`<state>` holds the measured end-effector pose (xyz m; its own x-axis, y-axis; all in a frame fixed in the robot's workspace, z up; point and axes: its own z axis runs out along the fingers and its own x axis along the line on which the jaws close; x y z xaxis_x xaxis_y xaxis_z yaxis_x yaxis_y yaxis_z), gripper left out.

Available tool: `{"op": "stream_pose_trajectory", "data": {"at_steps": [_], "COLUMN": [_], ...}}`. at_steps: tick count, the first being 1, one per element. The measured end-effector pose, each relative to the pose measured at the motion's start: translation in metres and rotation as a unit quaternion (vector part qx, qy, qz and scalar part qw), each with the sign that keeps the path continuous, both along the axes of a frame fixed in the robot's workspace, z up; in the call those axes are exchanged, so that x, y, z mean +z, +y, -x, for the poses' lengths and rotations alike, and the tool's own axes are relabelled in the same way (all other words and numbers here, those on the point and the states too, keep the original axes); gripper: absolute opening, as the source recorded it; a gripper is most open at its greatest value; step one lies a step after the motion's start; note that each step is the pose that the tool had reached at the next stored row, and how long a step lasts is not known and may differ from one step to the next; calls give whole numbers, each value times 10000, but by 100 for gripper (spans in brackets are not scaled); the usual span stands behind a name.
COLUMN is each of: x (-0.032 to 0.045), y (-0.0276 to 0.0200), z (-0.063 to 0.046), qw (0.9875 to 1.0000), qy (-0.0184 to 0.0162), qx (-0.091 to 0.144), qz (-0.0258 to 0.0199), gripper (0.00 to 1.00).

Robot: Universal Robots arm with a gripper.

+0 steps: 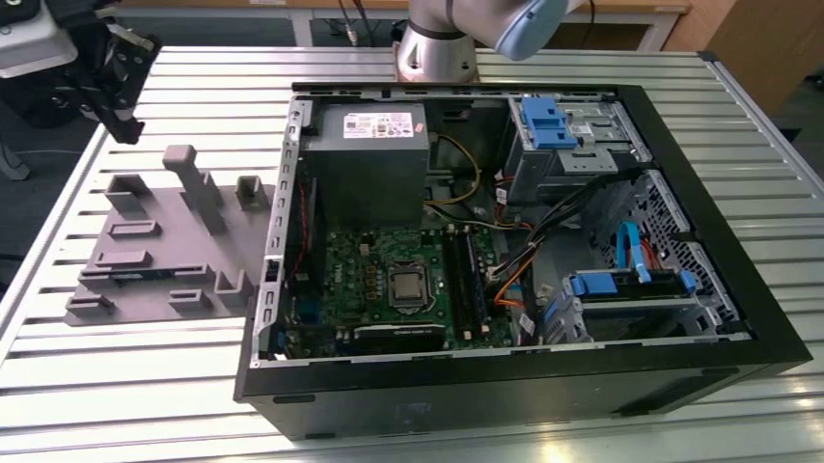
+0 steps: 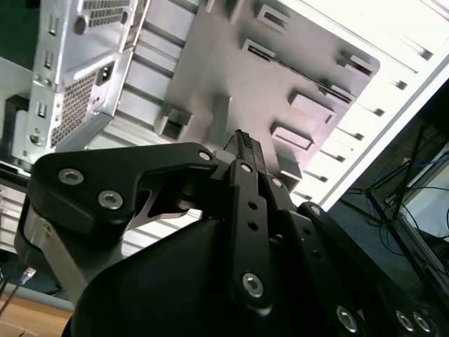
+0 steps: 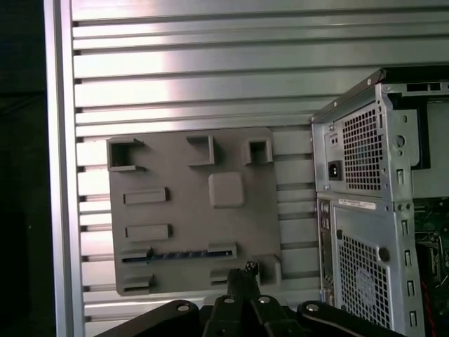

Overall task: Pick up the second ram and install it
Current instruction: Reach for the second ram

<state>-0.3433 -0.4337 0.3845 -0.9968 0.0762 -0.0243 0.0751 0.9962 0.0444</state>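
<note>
The second ram (image 3: 179,254) is a thin dark stick with small chips, lying on edge between two holders of the grey fixture plate (image 3: 189,161). In the exterior view it shows as a dark line (image 1: 123,274) near the plate's front left. My gripper (image 1: 126,127) hangs high above the table's far left corner, well above and behind the plate, and holds nothing. In both wrist views its black fingers (image 3: 243,275) meet at the tips (image 2: 242,142), shut. The open computer case (image 1: 515,251) lies to the exterior view's right of the plate, with the green motherboard (image 1: 386,280) and black memory slots (image 1: 460,280) inside.
The fixture plate (image 1: 168,241) carries several raised grey blocks and posts. The case's metal rear panel (image 3: 365,210) stands close beside the plate. The arm's base (image 1: 435,53) sits behind the case. The slatted metal table (image 1: 129,386) ends at an edge on the exterior view's left.
</note>
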Motion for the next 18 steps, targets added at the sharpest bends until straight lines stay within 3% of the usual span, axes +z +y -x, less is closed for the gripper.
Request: {"op": "stream_pose_trajectory", "data": {"at_steps": [15,18], "x": [-8,-8], "y": [-20,-21], "z": [527,580], "qw": [10000,10000], "qy": [0,0], "qx": [0,-1], "qz": [0,0], "gripper": [11,11]}}
